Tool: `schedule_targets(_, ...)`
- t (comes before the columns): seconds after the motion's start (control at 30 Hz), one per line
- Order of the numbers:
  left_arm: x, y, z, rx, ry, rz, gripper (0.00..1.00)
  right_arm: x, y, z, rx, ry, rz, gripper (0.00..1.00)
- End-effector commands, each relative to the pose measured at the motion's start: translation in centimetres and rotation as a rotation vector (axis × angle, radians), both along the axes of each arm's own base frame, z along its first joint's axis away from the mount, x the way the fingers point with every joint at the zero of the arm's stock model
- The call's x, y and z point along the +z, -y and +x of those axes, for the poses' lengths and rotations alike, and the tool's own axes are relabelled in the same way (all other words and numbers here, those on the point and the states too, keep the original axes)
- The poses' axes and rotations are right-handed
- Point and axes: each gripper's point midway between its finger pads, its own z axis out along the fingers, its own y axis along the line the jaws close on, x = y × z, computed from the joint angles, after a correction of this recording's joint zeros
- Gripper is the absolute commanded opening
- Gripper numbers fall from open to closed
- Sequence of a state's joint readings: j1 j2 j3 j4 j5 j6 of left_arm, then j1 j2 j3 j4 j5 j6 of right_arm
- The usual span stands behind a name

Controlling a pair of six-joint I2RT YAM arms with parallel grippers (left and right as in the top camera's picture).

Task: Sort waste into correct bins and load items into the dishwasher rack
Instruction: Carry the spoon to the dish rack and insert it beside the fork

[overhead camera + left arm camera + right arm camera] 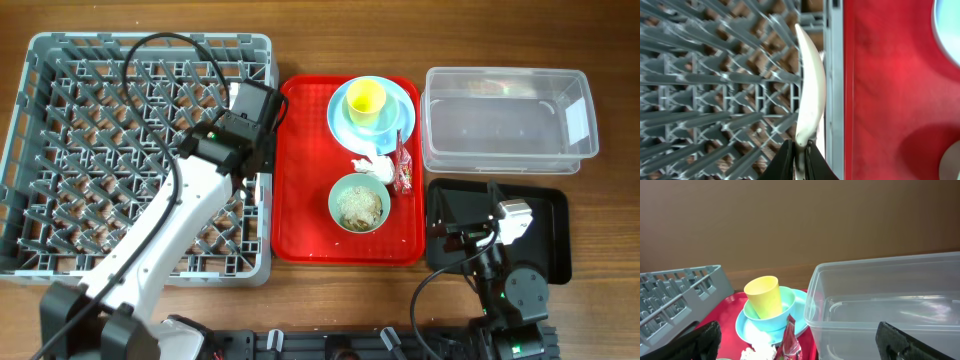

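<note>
Overhead: the left gripper [255, 100] hangs over the right rim of the dishwasher rack [150, 42]. The red serving tray [305, 200] carries the yellow cup [366, 99], napkin [373, 164], snack wrapper [404, 165] and mint-green bowl [359, 203].

Left wrist: the fingers [786, 161] pinch a white plastic utensil [810, 95], edge-on above the rack's wall, beside the tray.

Right wrist: the right gripper [797, 330] is spread wide, facing the clear tub [890, 300] and the cup, which sits in a pale blue bowl [771, 322].
</note>
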State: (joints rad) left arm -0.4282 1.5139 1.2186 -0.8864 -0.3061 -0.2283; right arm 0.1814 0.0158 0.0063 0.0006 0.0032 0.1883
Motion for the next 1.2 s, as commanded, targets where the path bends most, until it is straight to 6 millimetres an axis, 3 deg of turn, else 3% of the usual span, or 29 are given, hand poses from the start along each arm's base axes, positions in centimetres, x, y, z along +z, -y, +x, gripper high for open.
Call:
schedule_targets(0.0,-1.6,0.3,0.0,-0.027,-0.066,-0.027,0.09,0.1,0.0,0.0,0.003,0.005,-0.001,1.0)
schedule_targets(0.3,-3.8,-0.2,0.0,0.053,-0.111,-0.017,0.08,0.1,0.0,0.0,0.003,0.005,-0.002,1.0)
schedule_targets(0.5,-4.1,0.0,0.7,0.081,-0.09,-0.027,0.06,0.1,0.0,0.0,0.003,0.005,-0.001,1.0)
schedule_targets(0.6,-2.9,0.2,1.2,0.081,-0.05,-0.046,0.04,0.1,0.0,0.0,0.003,0.005,-0.001,1.0)
schedule_targets(0.7,-0.4,0.8,0.9,0.106,-0.01,-0.1,0.05,0.1,0.0,0.0,0.003,0.005,-0.001,1.0)
schedule_targets(0.9,3.5,6.0,-1.5,0.014,-0.008,-0.381,0.15,0.1,0.0,0.0,0.003,0.005,-0.001,1.0)
schedule_targets(0.97,3.7,7.9,-2.7,-0.013,-0.057,-0.461,0.26,0.1,0.0,0.0,0.003,0.005,-0.001,1.0)
schedule_targets(1.07,3.0,8.5,-3.8,-0.031,-0.1,-0.447,0.19,0.1,0.0,0.0,0.003,0.005,-0.001,1.0)
schedule_targets(1.17,3.0,7.6,-4.3,0.019,-0.12,-0.44,0.2,0.1,0.0,0.0,0.003,0.005,-0.001,1.0)
